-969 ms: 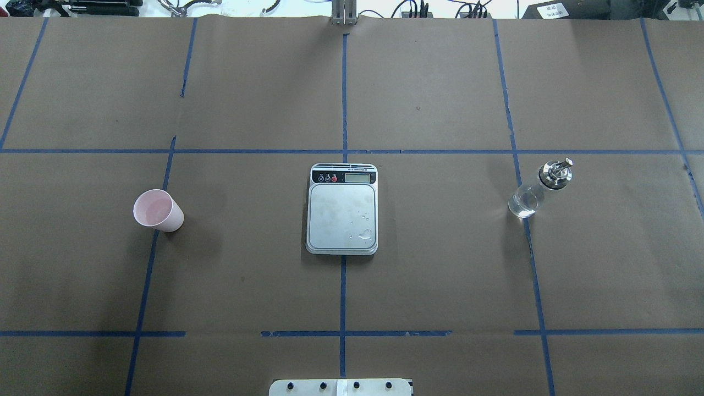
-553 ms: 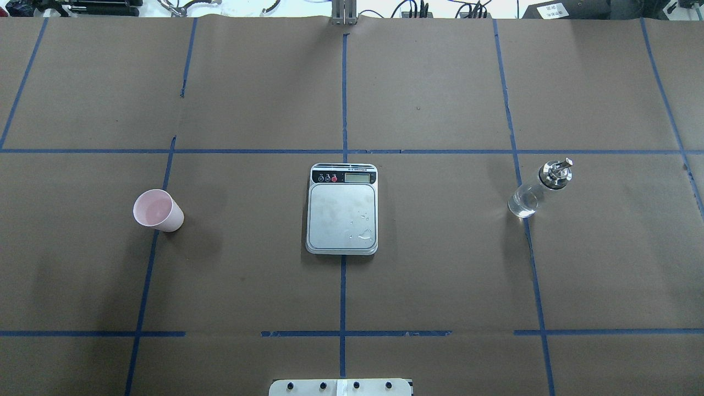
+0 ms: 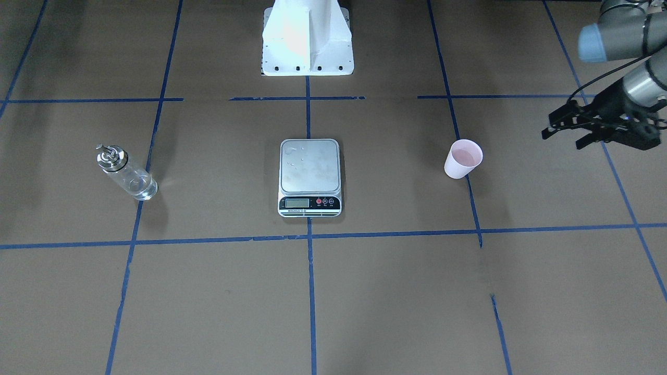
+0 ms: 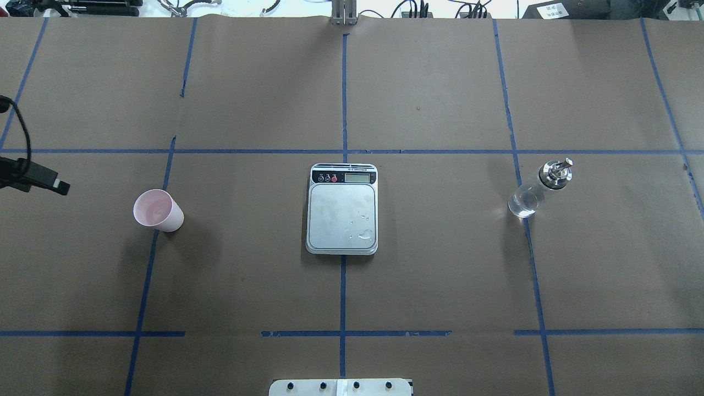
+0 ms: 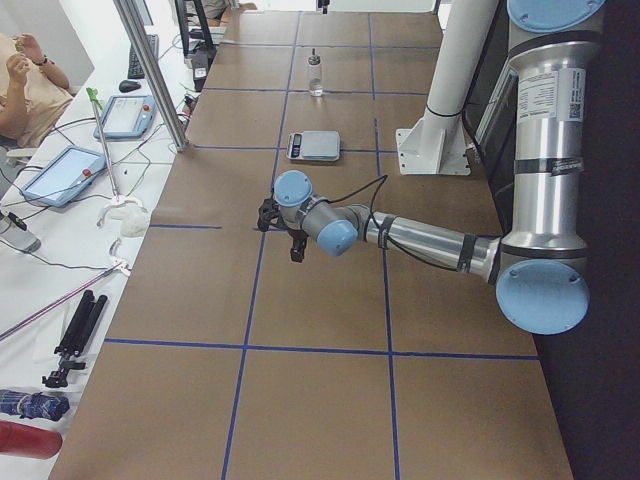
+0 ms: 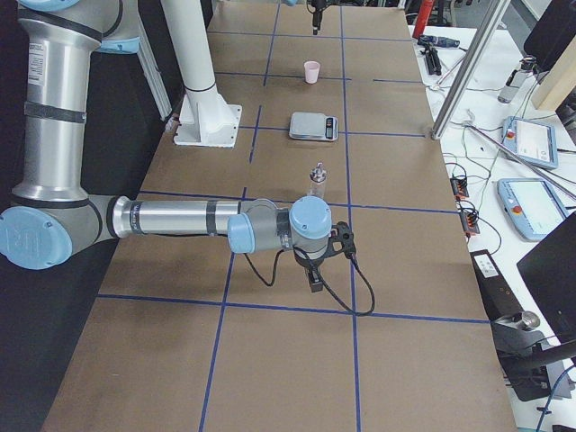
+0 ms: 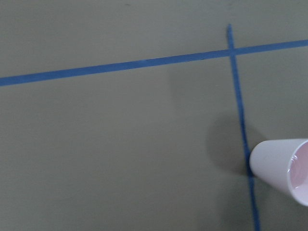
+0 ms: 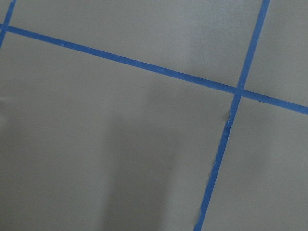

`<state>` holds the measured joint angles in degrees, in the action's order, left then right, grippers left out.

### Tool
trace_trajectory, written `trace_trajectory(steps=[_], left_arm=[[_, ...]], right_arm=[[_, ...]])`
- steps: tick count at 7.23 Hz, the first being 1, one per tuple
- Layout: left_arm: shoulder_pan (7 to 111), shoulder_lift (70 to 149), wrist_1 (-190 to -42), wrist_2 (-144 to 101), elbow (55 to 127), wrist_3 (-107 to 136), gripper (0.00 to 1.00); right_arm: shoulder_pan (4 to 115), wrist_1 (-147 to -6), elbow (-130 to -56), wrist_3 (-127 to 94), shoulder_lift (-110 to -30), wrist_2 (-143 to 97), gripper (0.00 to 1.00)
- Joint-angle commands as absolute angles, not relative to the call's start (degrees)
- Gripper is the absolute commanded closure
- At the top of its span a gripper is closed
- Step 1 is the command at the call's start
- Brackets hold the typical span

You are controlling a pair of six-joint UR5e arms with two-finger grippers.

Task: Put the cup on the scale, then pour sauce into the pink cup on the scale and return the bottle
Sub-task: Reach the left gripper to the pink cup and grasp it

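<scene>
The pale pink cup (image 4: 158,210) stands upright on the brown paper, left of the scale (image 4: 342,209); it also shows in the front view (image 3: 462,159) and at the left wrist view's lower right edge (image 7: 281,166). The scale's steel platform (image 3: 310,165) is bare except for a few droplets. A clear bottle (image 4: 539,190) with a silver cap stands right of the scale. My left gripper (image 3: 563,139) hovers open, apart from the cup on its inner side. My right gripper (image 6: 315,274) shows only in the exterior right view, near the bottle (image 6: 317,180); it is open.
The white robot base (image 3: 307,36) stands on the near side of the scale. Blue tape lines cross the brown paper. A metal post (image 5: 150,70) and tablets (image 5: 60,175) stand on the side bench, where a person (image 5: 30,85) sits. Cables lie along the far edge (image 4: 418,8).
My left gripper has come into the overhead view at its left edge, toward the cup. Cup, scale and bottle have not moved.
</scene>
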<state>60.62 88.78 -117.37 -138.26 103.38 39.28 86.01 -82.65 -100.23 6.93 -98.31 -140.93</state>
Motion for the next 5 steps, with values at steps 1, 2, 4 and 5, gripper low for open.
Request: trace_trajectory(steps=[1,2,4,5], left_arm=[[56.8,92.3,-118.0,-135.5,104.5,47.7,0.0],[54.3,93.4,-118.0,-129.9,104.6,51.9,0.0],[50.9,94.3,-117.8,-126.8,104.4,53.4,0.0],[48.3,94.4,-117.0,-124.4,103.8,53.4,0.01]], right_arm=[[85.7,-82.7,-99.9,6.8,-98.2,-144.6,0.0],[85.7,-82.7,-99.6,6.9,-98.2,-146.3,0.0],[85.7,-82.7,-99.1,6.9,-98.1,-146.5,0.0],[85.7,-82.7,-99.1,6.9,-98.1,-146.5,0.0]])
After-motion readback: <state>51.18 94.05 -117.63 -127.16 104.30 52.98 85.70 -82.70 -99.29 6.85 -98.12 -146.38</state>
